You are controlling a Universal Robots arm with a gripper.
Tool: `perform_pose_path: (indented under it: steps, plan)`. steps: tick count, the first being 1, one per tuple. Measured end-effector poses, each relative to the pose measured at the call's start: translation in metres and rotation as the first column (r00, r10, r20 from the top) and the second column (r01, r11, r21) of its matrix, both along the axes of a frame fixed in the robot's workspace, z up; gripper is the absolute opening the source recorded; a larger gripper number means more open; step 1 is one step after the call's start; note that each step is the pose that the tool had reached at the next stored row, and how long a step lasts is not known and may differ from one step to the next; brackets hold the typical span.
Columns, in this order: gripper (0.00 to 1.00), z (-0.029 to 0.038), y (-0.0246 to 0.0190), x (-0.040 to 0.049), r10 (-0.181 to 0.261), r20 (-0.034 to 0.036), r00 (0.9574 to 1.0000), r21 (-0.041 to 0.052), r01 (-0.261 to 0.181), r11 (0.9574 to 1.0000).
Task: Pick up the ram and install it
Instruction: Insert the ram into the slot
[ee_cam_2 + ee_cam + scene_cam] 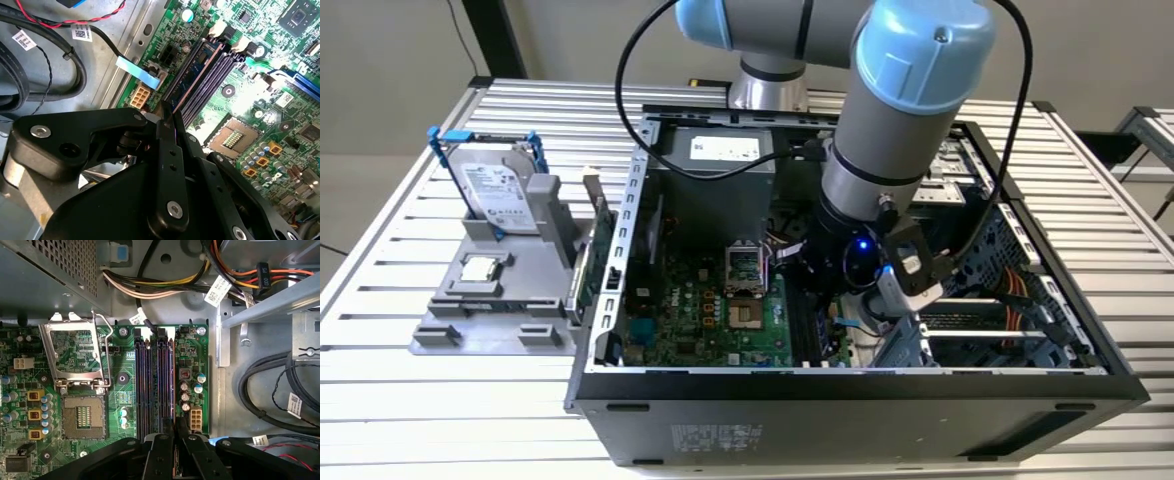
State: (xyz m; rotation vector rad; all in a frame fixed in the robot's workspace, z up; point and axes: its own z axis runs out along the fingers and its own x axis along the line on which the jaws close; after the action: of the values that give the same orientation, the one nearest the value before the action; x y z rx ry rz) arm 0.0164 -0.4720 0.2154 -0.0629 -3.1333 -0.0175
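Note:
In the second wrist view the ram (197, 65) shows edge-on as a thin dark stick. It stands along the outermost of the memory slots (155, 385) on the green motherboard. Its near end runs in between the black fingers (170, 150). My gripper (167, 117) is shut on that end, low inside the open computer case (627, 200), and I cannot tell whether the stick is seated in its slot. In the exterior view the gripper (834, 305) hangs over the board's right side. In the first wrist view the gripper (176, 432) sits at the end of the slots.
An open processor socket (82, 415) with its raised metal frame lies beside the slots. Cable bundles (270, 385) and a drive cage crowd the case's far side. Outside the case, a grey fixture (487, 325) holds a silver hard drive in a blue frame (494, 190) and a small square processor chip (480, 268).

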Motion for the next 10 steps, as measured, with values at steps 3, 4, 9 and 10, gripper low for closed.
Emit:
perform_pose_path:
  steps: [3, 4, 9, 10]
  plan:
    - [0.00, 0.0000, 0.0000, 0.0000, 0.000, 0.0000, 1.0000, -0.0001, 0.000, 1.0000]
    - [0.00, -0.0001, 0.0000, 0.0000, 0.000, 0.0000, 1.0000, 0.0000, 0.000, 1.0000]
    - [1.00, -0.0001, 0.0000, 0.0000, 0.000, 0.0000, 1.0000, 0.0000, 0.000, 1.0000]
    - [1.00, -0.0002, 0.0000, 0.0000, 0.000, 0.0000, 1.0000, 0.0000, 0.000, 1.0000]
